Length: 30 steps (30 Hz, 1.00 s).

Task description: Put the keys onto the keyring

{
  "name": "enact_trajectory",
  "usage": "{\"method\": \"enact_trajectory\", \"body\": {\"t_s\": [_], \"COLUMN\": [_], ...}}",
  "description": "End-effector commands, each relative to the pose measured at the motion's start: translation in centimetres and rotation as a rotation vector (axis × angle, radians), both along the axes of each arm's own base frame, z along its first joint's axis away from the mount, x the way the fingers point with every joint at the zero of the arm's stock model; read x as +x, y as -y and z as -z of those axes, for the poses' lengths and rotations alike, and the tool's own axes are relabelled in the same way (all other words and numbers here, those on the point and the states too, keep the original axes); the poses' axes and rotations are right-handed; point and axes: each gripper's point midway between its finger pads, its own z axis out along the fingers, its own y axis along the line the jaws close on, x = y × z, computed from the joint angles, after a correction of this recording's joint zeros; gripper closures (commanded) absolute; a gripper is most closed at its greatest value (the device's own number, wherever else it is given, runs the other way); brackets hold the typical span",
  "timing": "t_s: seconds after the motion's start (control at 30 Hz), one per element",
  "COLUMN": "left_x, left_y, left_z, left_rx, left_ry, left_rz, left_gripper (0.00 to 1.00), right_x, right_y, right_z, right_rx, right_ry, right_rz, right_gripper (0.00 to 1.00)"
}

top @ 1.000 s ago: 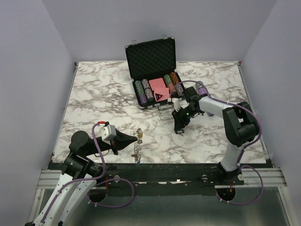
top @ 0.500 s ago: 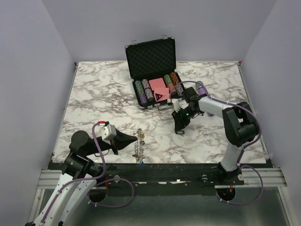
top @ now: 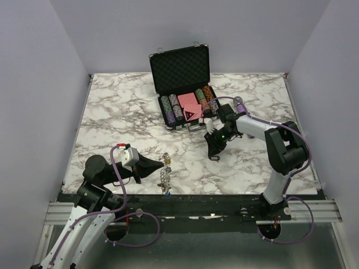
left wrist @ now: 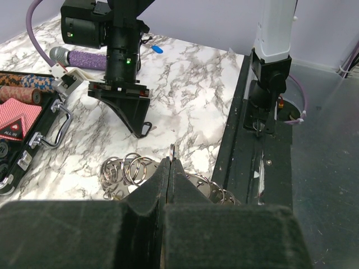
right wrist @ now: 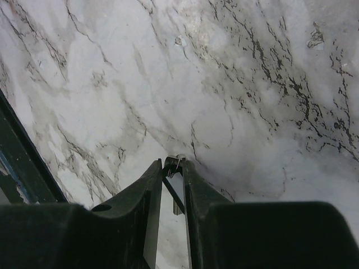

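Two arms work over the marble bench [top: 112, 112], one pincer each. The left pincer [top: 161, 163] is held high at the near edge, its fingers [left wrist: 151, 190] clenched flat on the rim of the one keyring [top: 164, 175]. The ring stands edge-on above the tips, and its fringe of small silver loops hangs in the air below them. The right pincer [top: 213, 153] slants down at the middle of the bench, well apart from the ring. It is still part open around one small key [right wrist: 175, 162], of which only a silver end shows between the tips. One blue key [left wrist: 157, 49] lies alone on the far side, near the single purple microphone [left wrist: 84, 57]. One black case [top: 179, 73] stands open at the back, holding rows of chips too small to count and one red card deck.
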Motion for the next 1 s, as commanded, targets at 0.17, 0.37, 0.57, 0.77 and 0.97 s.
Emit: {"method": "enact_trajectory", "body": {"t_s": [0.17,0.37,0.57,0.77,0.97], "left_x": [-0.47,-0.47,-0.49,-0.45,-0.44], "left_y": [0.08,0.08,0.07,0.08,0.08], "left_z": [-1.77,-1.77,-1.79,-1.74,-1.72], "left_rx": [-0.028,-0.028,-0.029,-0.028,-0.027], "left_ry": [0.063,0.063,0.063,0.06,0.06], "left_rz": [0.029,0.029,0.03,0.03,0.029], "left_gripper": [1.0,1.0,1.0,1.0,1.0], "right_x": [0.42,0.47,0.44,0.28,0.02], "right_y": [-0.07,0.11,0.03,-0.14,-0.35], "right_z": [-0.09,0.04,-0.03,-0.01,-0.27], "right_rx": [-0.031,-0.043,-0.038,-0.034,-0.021], "right_ry": [0.021,0.022,0.019,0.012,0.006], "right_rz": [-0.01,-0.005,-0.007,-0.013,-0.028], "right_gripper": [0.72,0.75,0.77,0.82,0.85]}}
